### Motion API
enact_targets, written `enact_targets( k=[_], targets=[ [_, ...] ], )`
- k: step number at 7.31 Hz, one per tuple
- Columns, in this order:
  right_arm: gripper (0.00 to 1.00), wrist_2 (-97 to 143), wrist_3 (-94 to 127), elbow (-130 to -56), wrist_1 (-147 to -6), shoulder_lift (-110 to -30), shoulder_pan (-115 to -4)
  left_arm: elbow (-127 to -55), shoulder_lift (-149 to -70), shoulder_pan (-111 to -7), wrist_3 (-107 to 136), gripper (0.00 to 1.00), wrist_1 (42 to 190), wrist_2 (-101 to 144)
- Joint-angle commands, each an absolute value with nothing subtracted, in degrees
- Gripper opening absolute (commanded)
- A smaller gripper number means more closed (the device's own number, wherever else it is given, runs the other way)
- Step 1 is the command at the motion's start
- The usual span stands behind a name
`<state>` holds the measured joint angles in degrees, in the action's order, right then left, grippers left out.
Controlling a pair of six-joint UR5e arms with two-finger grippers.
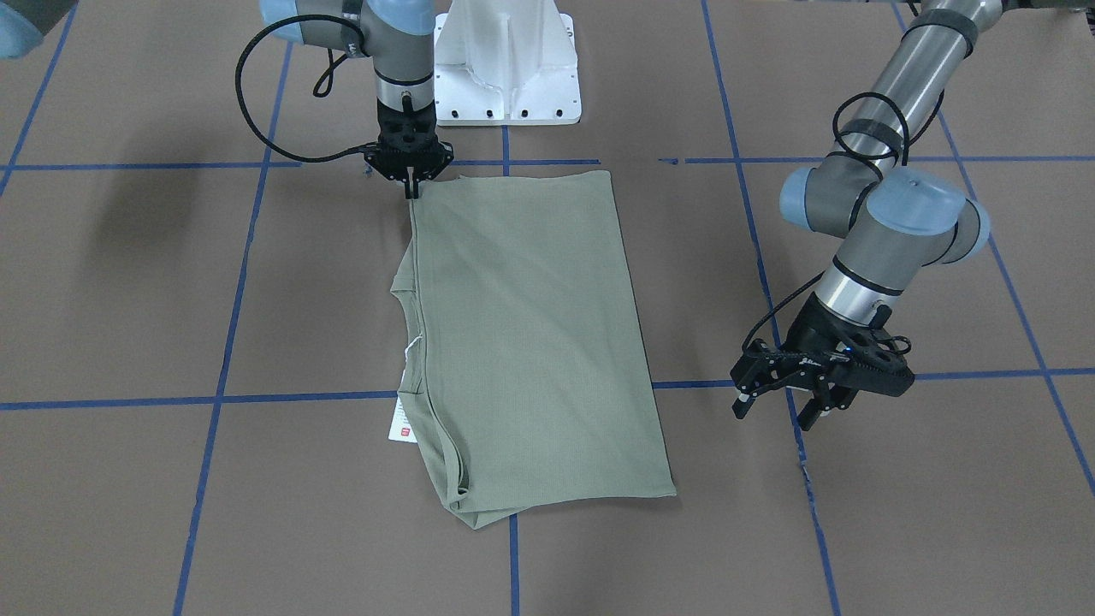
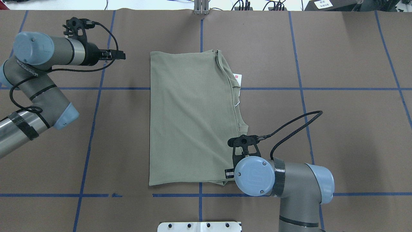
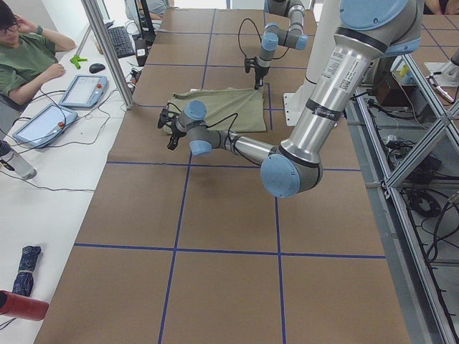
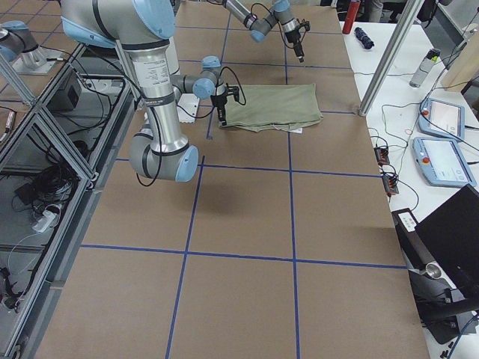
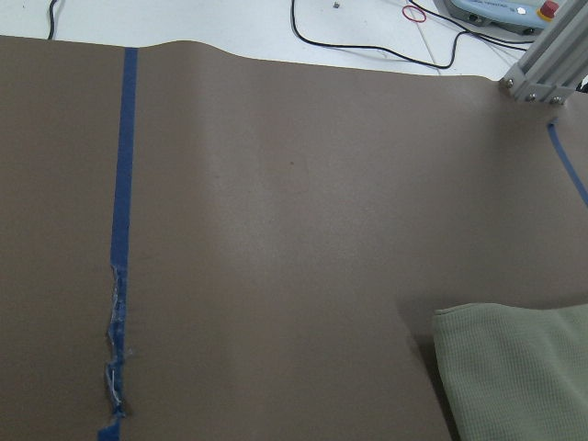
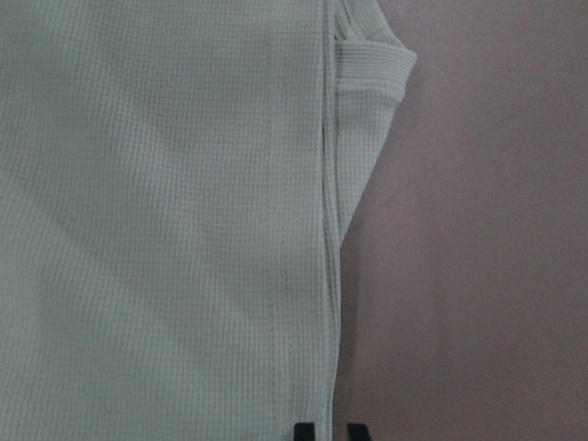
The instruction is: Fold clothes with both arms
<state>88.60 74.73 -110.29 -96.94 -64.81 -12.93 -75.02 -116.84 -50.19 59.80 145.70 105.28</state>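
Sage-green knit shirt [image 1: 530, 334] lies folded into a long rectangle on the brown surface [image 1: 128, 299], seen from across it; the right claw [image 1: 413, 186], pointing straight down, pinches the corner directly beneath it, about to let go of it. The left claw [image 1: 774, 409] hovers spread and empty, the shirt well off to its side. Overhead, a white hang tag [image 2: 237, 77] peeks from the layered edge beyond the right claw. Its wrist view shows fingertips [image 6: 303, 430] straddling that seam.
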Motion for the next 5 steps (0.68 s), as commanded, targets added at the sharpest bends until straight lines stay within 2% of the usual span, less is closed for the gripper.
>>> enact_targets(
  k=[1,3,5],
  targets=[
    [1.00,89.4,73.3,-110.3,-96.2,-62.9,-17.9,-75.2,-116.9,-50.2,59.8,1.00,145.6,106.1],
    [1.00,92.4,77.5,-110.3,-79.4,-65.0,-20.6,-79.0,-116.9,-49.8,65.7,1.00,144.9,108.6],
    [1.00,91.2,93.7,-111.7,-68.2,-68.5,-20.7,-87.9,-113.0,-44.8,71.7,1.00,144.7,108.2]
  ],
)
